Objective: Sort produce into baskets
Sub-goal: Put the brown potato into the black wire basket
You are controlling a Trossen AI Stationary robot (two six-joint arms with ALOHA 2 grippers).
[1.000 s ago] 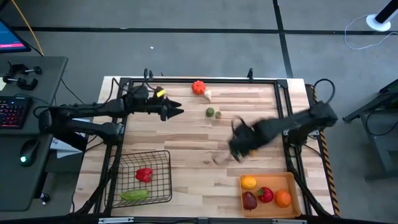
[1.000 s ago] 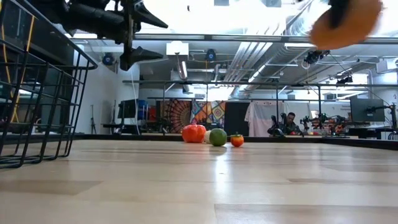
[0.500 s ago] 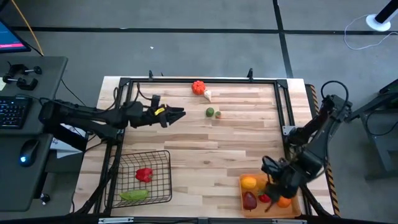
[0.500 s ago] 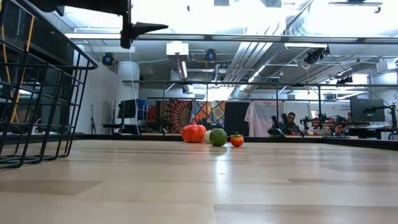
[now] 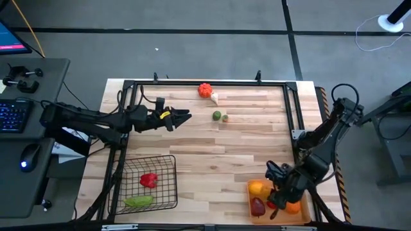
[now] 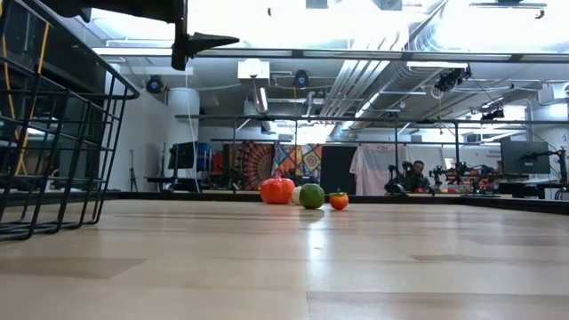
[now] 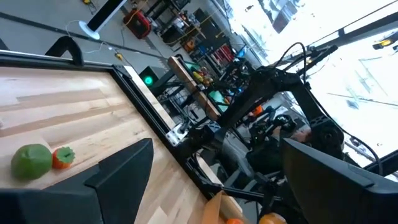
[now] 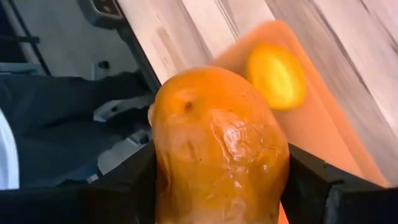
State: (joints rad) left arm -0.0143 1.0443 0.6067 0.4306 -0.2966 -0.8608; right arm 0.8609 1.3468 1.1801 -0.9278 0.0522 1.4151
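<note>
From above, the right gripper (image 5: 277, 192) hung over the orange tray (image 5: 303, 186); the black wire basket (image 5: 168, 163) sat well apart. In the left wrist view, the left gripper (image 7: 211, 171) stood wide and empty. In the right wrist view, the right fingers clamped an orange fruit (image 8: 217, 149).

No text, label, brand, number or sign can be read in any view. The monitor (image 5: 13, 35) beside the desk (image 5: 212, 144) shows only coloured bands, the keyboard (image 5: 11, 115) keys are too small to read, and the hangings in the room behind (image 6: 293, 164) bear patterns, not words.
</note>
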